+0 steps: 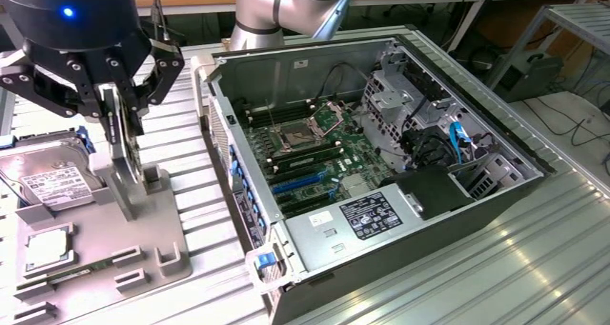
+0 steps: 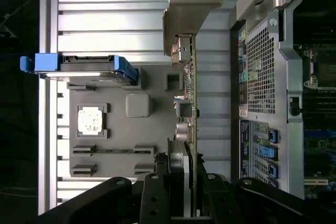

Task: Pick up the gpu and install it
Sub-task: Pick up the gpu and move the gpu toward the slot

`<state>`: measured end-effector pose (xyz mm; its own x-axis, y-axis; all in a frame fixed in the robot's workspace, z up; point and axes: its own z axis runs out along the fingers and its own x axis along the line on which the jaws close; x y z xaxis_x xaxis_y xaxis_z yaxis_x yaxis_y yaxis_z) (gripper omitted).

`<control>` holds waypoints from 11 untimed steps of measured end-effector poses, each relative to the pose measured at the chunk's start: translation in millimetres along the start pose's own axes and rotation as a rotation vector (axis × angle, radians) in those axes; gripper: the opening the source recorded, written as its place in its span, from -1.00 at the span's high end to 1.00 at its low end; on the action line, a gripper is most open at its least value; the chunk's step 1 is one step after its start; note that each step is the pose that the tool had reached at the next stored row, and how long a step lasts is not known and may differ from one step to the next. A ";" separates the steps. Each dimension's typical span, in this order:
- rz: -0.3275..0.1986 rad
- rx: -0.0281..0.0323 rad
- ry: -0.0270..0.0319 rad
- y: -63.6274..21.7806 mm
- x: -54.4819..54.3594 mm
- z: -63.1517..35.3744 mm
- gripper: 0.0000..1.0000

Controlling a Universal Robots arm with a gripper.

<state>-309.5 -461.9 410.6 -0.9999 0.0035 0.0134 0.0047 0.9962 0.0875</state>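
Print on the hard drive's (image 1: pixel 53 186) white label and on the sticker (image 1: pixel 373 214) inside the open computer case (image 1: pixel 286 71) is too small to read in the exterior view. At that view's left the gripper (image 1: pixel 116 109) pinches the gpu (image 1: pixel 122 145), its fingers narrow on the thin dark card. The card hangs upright, edge-on, above a grey holder (image 1: pixel 143 218). A strip of ribbed aluminium table (image 1: pixel 181 139) separates holder from case.

In the wrist view the black gripper (image 2: pixel 184 179) straddles the gpu (image 2: pixel 192 93), a slim strip near the case's perforated metal panel (image 2: pixel 260 61). The blue-railed hard drive (image 2: pixel 79 65) sits well apart.
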 end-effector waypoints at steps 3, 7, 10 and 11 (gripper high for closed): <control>0.000 -0.0001 0.0001 0.7 0.1 -7.4 0.43; 0.000 -0.0003 -0.0001 1.3 0.2 -15.0 0.43; 0.000 -0.0003 0.0000 1.6 0.2 -18.5 0.43; 0.000 -0.0003 0.0000 1.7 0.3 -20.0 0.43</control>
<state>-309.5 -461.9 430.7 -0.9999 0.0035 0.0134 0.0047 0.9961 0.0879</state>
